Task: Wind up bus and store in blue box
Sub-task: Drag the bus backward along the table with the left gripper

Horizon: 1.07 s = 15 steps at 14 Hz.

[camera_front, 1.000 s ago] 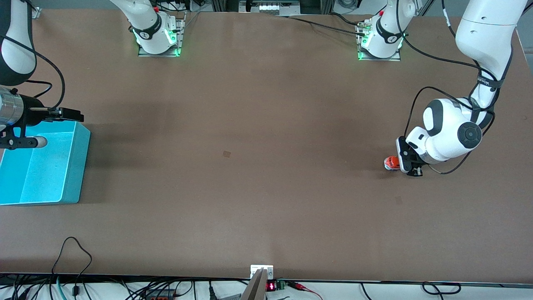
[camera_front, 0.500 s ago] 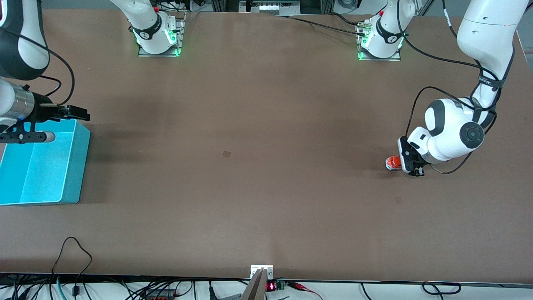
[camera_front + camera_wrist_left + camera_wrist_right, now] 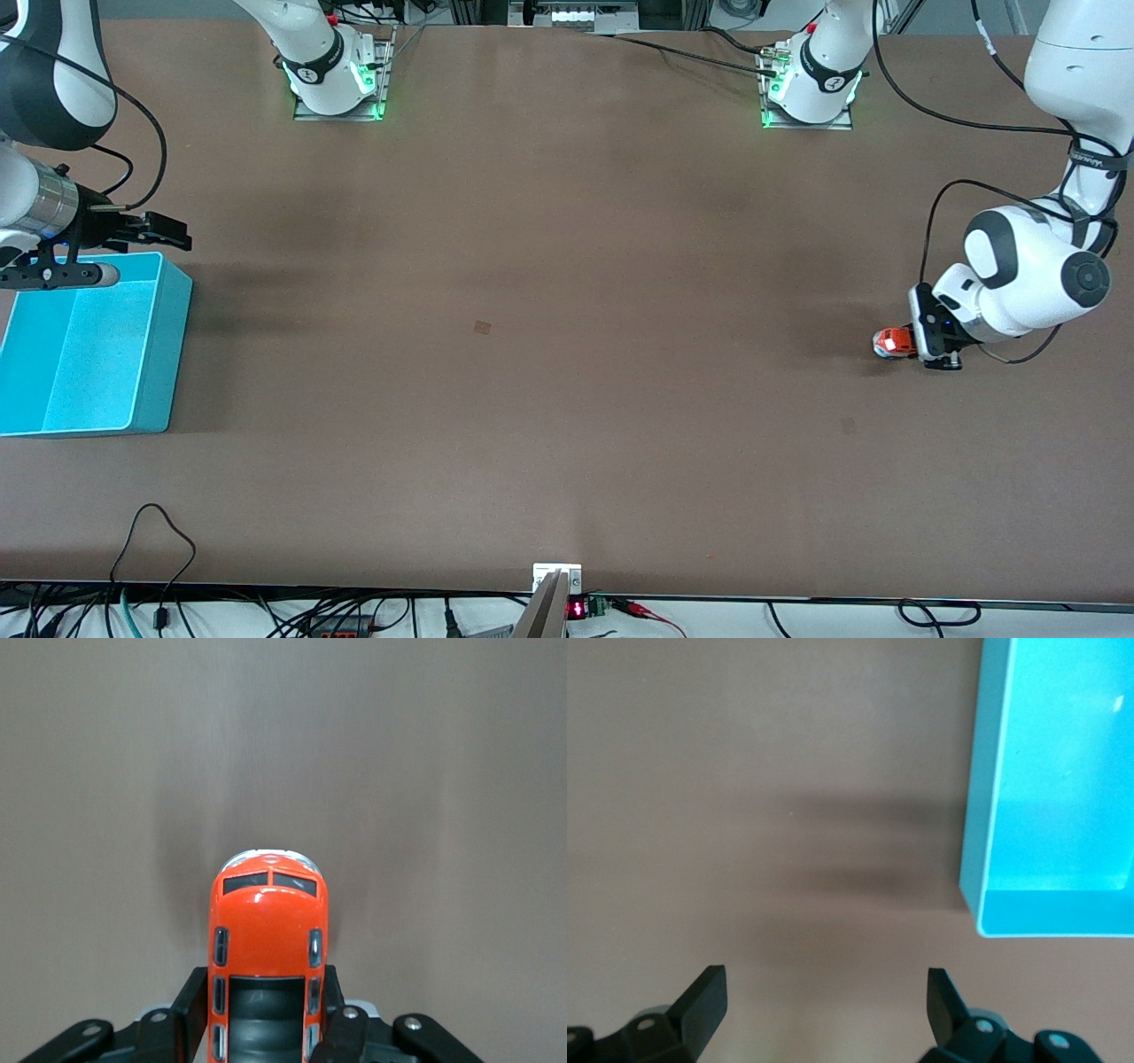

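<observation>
On the plain brown matte table (image 3: 567, 354), toward my left arm's end, my left gripper (image 3: 266, 1028) pinches the rear flanks of the small orange-red plastic bus (image 3: 268, 930), probably light, rigid and glossy-slick, while my right gripper (image 3: 824, 1001) waits spread beside the thin-walled turquoise plastic box (image 3: 89, 354).
</observation>
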Each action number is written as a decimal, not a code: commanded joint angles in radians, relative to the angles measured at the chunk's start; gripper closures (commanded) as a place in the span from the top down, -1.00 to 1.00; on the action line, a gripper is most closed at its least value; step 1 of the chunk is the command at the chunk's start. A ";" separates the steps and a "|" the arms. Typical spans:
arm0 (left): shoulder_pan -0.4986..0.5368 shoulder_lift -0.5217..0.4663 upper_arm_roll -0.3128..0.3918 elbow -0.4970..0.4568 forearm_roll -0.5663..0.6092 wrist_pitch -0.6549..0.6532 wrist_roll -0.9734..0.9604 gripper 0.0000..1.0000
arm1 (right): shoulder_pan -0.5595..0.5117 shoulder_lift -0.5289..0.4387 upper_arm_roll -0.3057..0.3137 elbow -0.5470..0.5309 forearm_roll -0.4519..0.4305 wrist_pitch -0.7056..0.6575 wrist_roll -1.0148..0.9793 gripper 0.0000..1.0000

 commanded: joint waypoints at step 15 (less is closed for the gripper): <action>0.044 0.087 -0.008 0.115 -0.009 -0.105 0.108 1.00 | -0.001 0.025 0.010 -0.017 -0.005 0.103 -0.012 1.00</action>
